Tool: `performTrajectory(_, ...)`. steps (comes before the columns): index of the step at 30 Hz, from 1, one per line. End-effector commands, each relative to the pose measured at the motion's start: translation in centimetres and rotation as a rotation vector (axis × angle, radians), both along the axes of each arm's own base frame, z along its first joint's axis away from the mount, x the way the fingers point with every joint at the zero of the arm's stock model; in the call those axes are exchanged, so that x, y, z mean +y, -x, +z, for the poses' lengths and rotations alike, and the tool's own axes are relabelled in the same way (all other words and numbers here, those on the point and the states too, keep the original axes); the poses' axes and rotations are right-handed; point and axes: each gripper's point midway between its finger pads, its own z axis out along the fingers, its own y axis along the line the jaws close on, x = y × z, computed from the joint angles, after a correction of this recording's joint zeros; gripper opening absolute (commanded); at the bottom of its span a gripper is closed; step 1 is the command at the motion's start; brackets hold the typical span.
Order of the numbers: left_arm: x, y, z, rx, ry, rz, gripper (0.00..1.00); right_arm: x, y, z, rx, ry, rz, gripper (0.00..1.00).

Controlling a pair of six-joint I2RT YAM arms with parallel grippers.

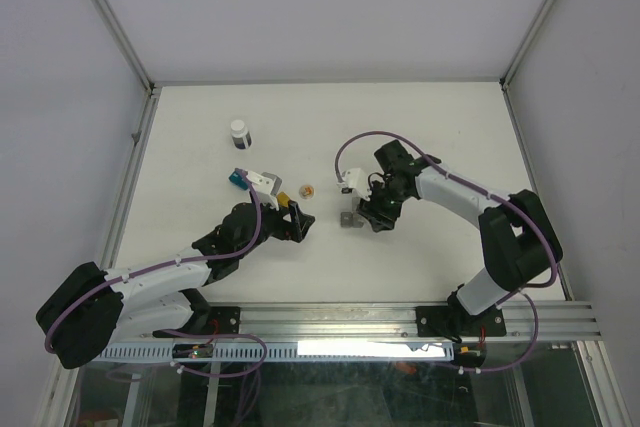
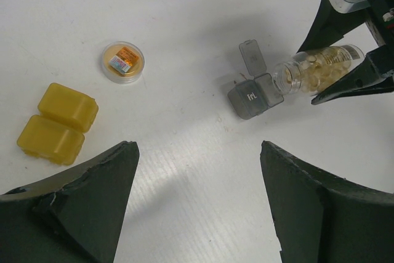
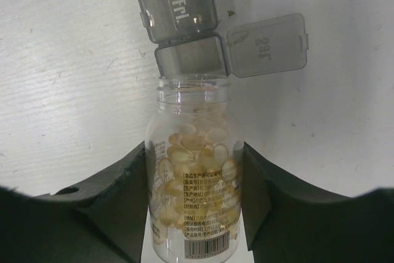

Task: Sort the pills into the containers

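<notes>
While angled down, right pincer point(image 3: 196, 152) clamps bottle point(image 3: 194, 195).

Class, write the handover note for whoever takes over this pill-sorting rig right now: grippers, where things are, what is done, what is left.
Left gripper: open, empty, near the closed amber container.
Right gripper: shut on the pill bottle, which is uncapped, with its mouth at the open cell of the gray container.
Done: bottle uncapped, one gray cell opened; no pill visible in it.
Left: pour into gray, then fill amber and the teal container.
</notes>
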Motion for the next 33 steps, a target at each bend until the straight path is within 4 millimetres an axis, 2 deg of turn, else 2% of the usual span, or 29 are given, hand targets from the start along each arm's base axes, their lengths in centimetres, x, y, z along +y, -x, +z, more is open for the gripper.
performTrajectory(1,-0.6,0.0,1.6,-0.054,0.044,-0.022,0.83,1.3,0.0,1.7,0.015,-0.073,0.023,0.00)
performTrajectory(3,-0.6,0.0,1.6,-0.054,0.046,-0.023,0.83,0.6,-1.3,1.5,-0.087,-0.026,-0.007,0.00)
performTrajectory(4,-0.6,0.0,1.7,-0.055,0.045,-0.022,0.83,0.3,-1.6,1.4,-0.085,-0.017,-0.020,0.00)
performTrajectory(6,-0.6,0.0,1.6,-0.056,0.044,-0.022,0.83,1.4,0.2,2.1,0.012,-0.089,0.029,0.00)
performTrajectory(7,-0.6,0.0,1.6,-0.055,0.045,-0.022,0.83,1.2,0.2,2.0,-0.016,-0.073,0.027,0.00)
performTrajectory(9,-0.6,0.0,1.6,-0.055,0.045,-0.021,0.83,0.6,-1.6,1.5,-0.082,-0.025,-0.010,0.00)
performTrajectory(11,-0.6,0.0,1.6,-0.055,0.045,-0.021,0.83,1.5,0.3,2.3,0.010,-0.090,0.036,0.00)
performTrajectory(12,-0.6,0.0,1.6,-0.054,0.045,-0.022,0.83,1.3,0.3,2.1,-0.018,-0.077,0.033,0.00)
performTrajectory(13,-0.6,0.0,1.6,-0.054,0.045,-0.022,0.83,0.7,-1.1,1.6,-0.082,-0.035,-0.003,0.00)
performTrajectory(14,-0.6,0.0,1.6,-0.054,0.045,-0.022,0.83,0.3,-1.5,1.4,-0.077,-0.012,-0.016,0.00)
performTrajectory(16,-0.6,0.0,1.6,-0.054,0.044,-0.021,0.83,1.5,0.3,2.3,0.012,-0.090,0.032,0.00)
performTrajectory(17,-0.6,0.0,1.6,-0.053,0.044,-0.021,0.83,1.6,0.1,2.3,-0.023,-0.089,0.031,0.00)
performTrajectory(18,-0.6,0.0,1.6,-0.053,0.043,-0.021,0.83,0.9,-1.0,1.8,-0.075,-0.047,-0.002,0.00)
performTrajectory(19,-0.6,0.0,1.6,-0.053,0.044,-0.022,0.83,0.3,-1.1,1.5,-0.059,-0.016,-0.016,0.00)
performTrajectory(21,-0.6,0.0,1.5,-0.052,0.043,-0.021,0.83,1.7,0.6,2.4,0.022,-0.097,0.042,0.00)
performTrajectory(22,-0.6,0.0,1.6,-0.052,0.045,-0.022,0.83,1.7,0.2,2.4,-0.024,-0.091,0.039,0.00)
performTrajectory(23,-0.6,0.0,1.5,-0.052,0.044,-0.021,0.83,0.9,-1.2,1.8,-0.092,-0.039,-0.004,0.00)
performTrajectory(24,-0.6,0.0,1.5,-0.052,0.043,-0.022,0.83,0.1,-1.5,1.4,-0.079,-0.003,-0.030,0.00)
performTrajectory(26,-0.6,0.0,1.6,-0.053,0.046,-0.023,0.83,1.6,0.2,2.5,0.011,-0.087,0.029,0.00)
performTrajectory(27,-0.7,0.0,1.6,-0.053,0.047,-0.023,0.83,1.6,0.1,2.4,-0.026,-0.084,0.024,0.00)
performTrajectory(28,-0.7,0.0,1.6,-0.054,0.047,-0.023,0.83,0.7,-1.3,1.8,-0.093,-0.036,-0.012,0.00)
performTrajectory(29,-0.7,0.0,1.6,-0.053,0.046,-0.024,0.83,0.6,-1.8,1.8,-0.084,-0.025,-0.018,0.00)
performTrajectory(30,-0.6,0.0,1.6,-0.053,0.045,-0.023,0.83,1.0,-0.2,2.1,0.006,-0.060,0.008,0.00)
performTrajectory(31,-0.7,0.0,1.6,-0.054,0.045,-0.023,0.83,1.7,0.4,2.5,0.010,-0.097,0.037,0.00)
performTrajectory(33,-0.7,0.0,1.7,-0.055,0.045,-0.024,0.83,0.5,-1.2,1.5,-0.094,-0.019,-0.008,0.00)
